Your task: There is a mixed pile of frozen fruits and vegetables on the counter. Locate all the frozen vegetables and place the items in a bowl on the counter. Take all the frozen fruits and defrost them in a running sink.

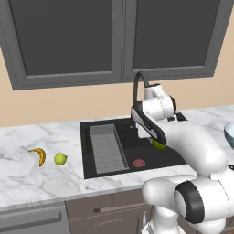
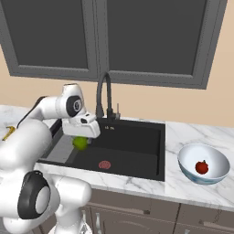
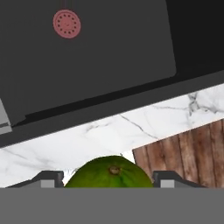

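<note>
My gripper (image 2: 81, 137) hangs over the left part of the black sink (image 2: 137, 146), shut on a dark green ball (image 2: 80, 143). In the hand view the ball (image 3: 111, 173) sits between the two fingertips, with the sink floor and its reddish drain (image 3: 67, 24) beyond. On the counter (image 1: 27, 178) left of the sink (image 1: 132, 141) lie a yellow banana (image 1: 39, 155) and a yellow-green stemmed ball (image 1: 60, 159). To the right of the sink stands the pale bowl (image 2: 183, 159) with a red round piece (image 2: 201, 167) inside it.
The tall black arched faucet (image 2: 103, 91) rises behind the basin, close to my hand. A grey ribbed tray (image 1: 107, 148) fills the sink's left side. Dark wall cabinets (image 1: 114, 36) hang overhead. Cabinet fronts (image 2: 151, 212) run below the counter edge.
</note>
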Tool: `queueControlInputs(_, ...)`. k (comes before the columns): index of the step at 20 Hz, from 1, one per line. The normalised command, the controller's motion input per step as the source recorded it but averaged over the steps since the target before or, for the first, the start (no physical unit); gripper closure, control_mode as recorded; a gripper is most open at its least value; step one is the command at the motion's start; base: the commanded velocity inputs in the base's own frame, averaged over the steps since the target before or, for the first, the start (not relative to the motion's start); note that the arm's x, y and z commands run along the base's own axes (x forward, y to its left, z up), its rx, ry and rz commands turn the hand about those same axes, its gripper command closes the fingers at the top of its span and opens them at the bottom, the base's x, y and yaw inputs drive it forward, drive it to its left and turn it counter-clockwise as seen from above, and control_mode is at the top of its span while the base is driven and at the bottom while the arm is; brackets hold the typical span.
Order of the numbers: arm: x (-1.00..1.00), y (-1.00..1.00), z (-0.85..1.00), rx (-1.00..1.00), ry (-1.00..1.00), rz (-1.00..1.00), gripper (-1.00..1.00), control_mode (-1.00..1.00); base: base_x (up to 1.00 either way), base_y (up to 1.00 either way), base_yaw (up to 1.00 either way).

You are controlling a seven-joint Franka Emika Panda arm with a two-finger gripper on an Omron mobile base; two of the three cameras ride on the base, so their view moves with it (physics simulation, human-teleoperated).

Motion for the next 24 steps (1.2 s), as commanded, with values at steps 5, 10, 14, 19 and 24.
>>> queueControlInputs(5,-0.1,-0.52,0.1,-0.01,-0.02,0.0,1.0,-1.0,0.0,0.0,0.0)
queueControlInputs(10,-0.06,-0.52,0.09,-0.01,-0.01,0.0,1.0,-1.0,0.0,0.0,0.0)
queueControlInputs(14,-0.03,-0.51,0.18,0.0,-0.03,-0.01,1.0,-1.0,0.0,0.0,0.0)
queueControlInputs(19,-0.01,-0.49,0.2,0.0,-0.02,-0.02,1.0,-1.0,0.0,0.0,0.0)
queueControlInputs(24,-0.02,-0.48,0.22,0.0,-0.01,-0.03,1.0,-1.0,0.0,0.0,0.0)
